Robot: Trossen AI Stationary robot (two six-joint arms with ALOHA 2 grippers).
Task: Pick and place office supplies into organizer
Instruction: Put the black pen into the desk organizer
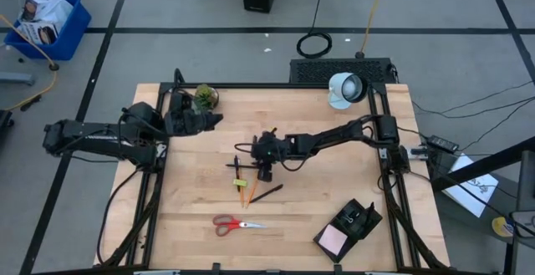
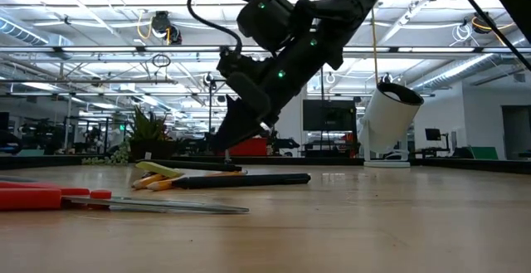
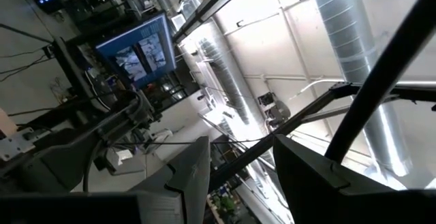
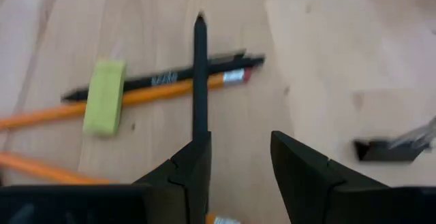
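Pale wood is showing across the counter (image 1: 192,225) we are working on. Nearest the front edge, the red-handled scissors (image 1: 236,223) are lying flat, left of middle, and the black organizer (image 1: 351,226) is sitting toward the front right corner, turned at an angle, with a pink sticky-note pad (image 1: 333,241) showing at its nearer end. Further in, near the middle of the counter, the orange pencils (image 1: 243,193) and the black pens (image 1: 266,194) are lying in a loose crossed cluster, with a yellow-green eraser (image 4: 104,95) resting on them. Our right gripper (image 4: 238,173) is hanging just above this cluster, tilted down, its fingers (image 4: 194,166) released and parted, one finger sitting right beside a black pen (image 4: 199,77) without clamping it; a small black clip (image 4: 381,150) is lying apart on the bare wood. Toward the back left corner, our left gripper (image 3: 235,176) is waiting beside the small potted plant (image 1: 204,98), pointing upward with fingers parted and grasping nothing. At the back right, the white lamp (image 1: 344,89) is standing.
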